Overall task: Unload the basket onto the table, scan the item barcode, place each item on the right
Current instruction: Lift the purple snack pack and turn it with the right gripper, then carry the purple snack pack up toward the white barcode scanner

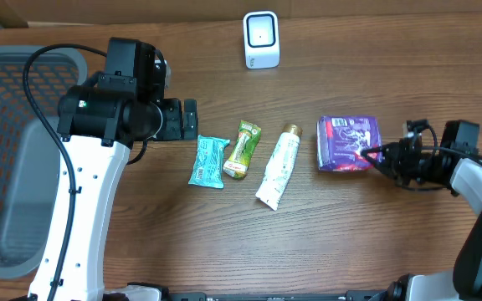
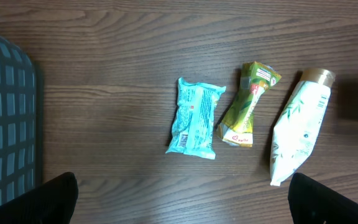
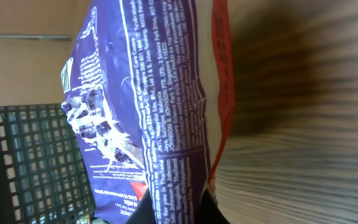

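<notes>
Filling your right wrist view, the purple pack (image 3: 148, 112) is showing white print running sideways and a red strip along its right side. Your right gripper (image 1: 377, 155) is pinching the pack's right edge. The jaws are sitting closed down to the thickness of the wrapper, and the dark fingers (image 3: 185, 208) are showing at the bottom of that view with the wrapper running down between them. From overhead, the pack is being held just above the table (image 1: 375, 234) at the right end of a row, and your right arm is reaching in from the right.

Your left gripper (image 1: 189, 119) is hanging wide open above the table, holding nothing, with both fingertips (image 2: 55, 199) peeking in at the bottom corners of the left wrist view. It is pointing toward the teal packet (image 1: 209, 161), just left of it. A green pouch (image 1: 243, 150) is lying just beside the packet. A white tube (image 1: 278, 166) with a gold cap is lying tilted between the pouch and the pack. A white scanner (image 1: 261, 39) is standing at the far edge, well apart from the pack. A grey basket (image 1: 23, 84) is sitting at the left, beside your left arm.
</notes>
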Action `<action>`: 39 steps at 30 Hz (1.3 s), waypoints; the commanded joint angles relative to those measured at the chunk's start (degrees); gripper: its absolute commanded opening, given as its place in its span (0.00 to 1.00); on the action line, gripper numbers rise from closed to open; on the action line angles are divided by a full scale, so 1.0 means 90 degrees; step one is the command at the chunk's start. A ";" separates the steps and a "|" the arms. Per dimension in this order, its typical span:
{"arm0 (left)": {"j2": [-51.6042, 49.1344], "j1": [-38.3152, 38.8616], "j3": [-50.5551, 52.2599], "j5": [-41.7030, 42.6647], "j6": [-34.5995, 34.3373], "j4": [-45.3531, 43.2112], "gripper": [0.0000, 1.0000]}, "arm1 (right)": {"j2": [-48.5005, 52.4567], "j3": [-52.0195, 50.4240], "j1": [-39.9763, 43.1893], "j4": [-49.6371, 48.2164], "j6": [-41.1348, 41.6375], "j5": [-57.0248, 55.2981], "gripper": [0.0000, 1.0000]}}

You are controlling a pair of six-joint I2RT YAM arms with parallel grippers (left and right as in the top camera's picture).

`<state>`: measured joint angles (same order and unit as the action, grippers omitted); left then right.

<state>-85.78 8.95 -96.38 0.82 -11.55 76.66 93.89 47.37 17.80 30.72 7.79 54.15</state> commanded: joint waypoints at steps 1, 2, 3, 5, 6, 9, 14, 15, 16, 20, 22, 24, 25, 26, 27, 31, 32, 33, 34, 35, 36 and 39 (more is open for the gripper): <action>-0.0049 0.0007 -0.0017 0.0027 0.0095 -0.0024 1.00 | -0.0653 0.0590 -0.0384 0.0175 0.0114 0.0112 0.04; -0.0049 0.0007 -0.0017 0.0027 0.0095 -0.0024 1.00 | -0.0794 0.0719 -0.0517 0.0287 0.0117 -0.0046 0.04; -0.0046 0.0007 -0.0017 0.0027 0.0095 -0.0024 1.00 | -0.0940 0.0850 -0.0663 0.0389 0.0138 -0.0219 0.04; -0.0046 0.0007 -0.0017 0.0027 0.0095 -0.0024 0.99 | -0.1268 0.1132 -0.0993 0.0614 0.0143 -0.0627 0.04; -0.0049 0.0007 -0.0017 0.0027 0.0095 -0.0024 0.99 | -0.1416 0.1258 -0.1141 0.0697 0.0143 -0.0799 0.04; -0.0046 0.0007 -0.0017 0.0027 0.0095 -0.0024 0.99 | -0.1877 0.1596 -0.1581 0.0840 0.0160 -0.1200 0.04; -0.0049 0.0007 -0.0017 0.0027 0.0095 -0.0024 1.00 | -0.2489 0.1875 -0.2064 0.0886 0.0250 -0.1370 0.04; -0.0049 0.0007 -0.0017 0.0027 0.0095 -0.0024 0.99 | -0.2582 0.1875 -0.2118 0.0886 0.0347 -0.1457 0.04; -0.0046 0.0007 -0.0017 0.0027 0.0095 -0.0024 1.00 | -0.2650 0.1875 -0.2161 0.0891 0.0420 -0.1557 0.04; -0.0046 0.0007 -0.0017 0.0027 0.0095 -0.0024 1.00 | -0.2713 0.1875 -0.2300 0.0886 0.0508 -0.1887 0.04; -0.0049 0.0007 -0.0017 0.0027 0.0095 -0.0024 1.00 | -0.2710 0.1875 -0.2365 0.0891 0.0624 -0.2084 0.04; -0.0049 0.0007 -0.0017 0.0027 0.0095 -0.0024 1.00 | -0.2710 0.1875 -0.2438 0.0852 0.0673 -0.2208 0.04; -0.0049 0.0007 -0.0017 0.0027 0.0095 -0.0024 0.99 | -0.2710 0.1875 -0.2475 0.0816 0.0763 -0.2317 0.04; -0.0046 0.0007 -0.0017 0.0027 0.0095 -0.0024 1.00 | -0.2710 0.1877 -0.2526 0.0775 0.0996 -0.2616 0.04; -0.0046 0.0007 -0.0017 0.0027 0.0095 -0.0024 1.00 | -0.2710 0.1882 -0.2577 0.0731 0.1195 -0.2956 0.04; -0.0049 0.0007 -0.0017 0.0027 0.0095 -0.0024 1.00 | -0.2562 0.2285 -0.2902 0.0801 0.1647 -0.4500 0.04; -0.0049 0.0007 -0.0017 0.0027 0.0095 -0.0024 0.99 | -0.2441 0.2540 -0.3011 0.0886 0.1664 -0.4828 0.04; -0.0049 0.0007 -0.0017 0.0027 0.0095 -0.0024 1.00 | -0.2305 0.2805 -0.3116 0.0976 0.1664 -0.5105 0.04; -0.0049 0.0007 -0.0017 0.0027 0.0095 -0.0024 1.00 | -0.2118 0.3147 -0.3249 0.1083 0.1661 -0.5476 0.04; -0.0049 0.0007 -0.0017 0.0027 0.0095 -0.0024 1.00 | -0.1936 0.3468 -0.3378 0.1163 0.1659 -0.5814 0.04; -0.0046 0.0007 -0.0017 0.0027 0.0095 -0.0024 1.00 | -0.1702 0.3847 -0.3541 0.1241 0.1634 -0.6212 0.04; -0.0049 0.0007 -0.0017 0.0027 0.0095 -0.0024 0.99 | -0.1025 0.4828 -0.3963 0.1401 0.1530 -0.7157 0.04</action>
<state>-85.78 8.95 -96.38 0.84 -11.55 76.66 80.82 83.29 -14.74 43.40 21.37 3.07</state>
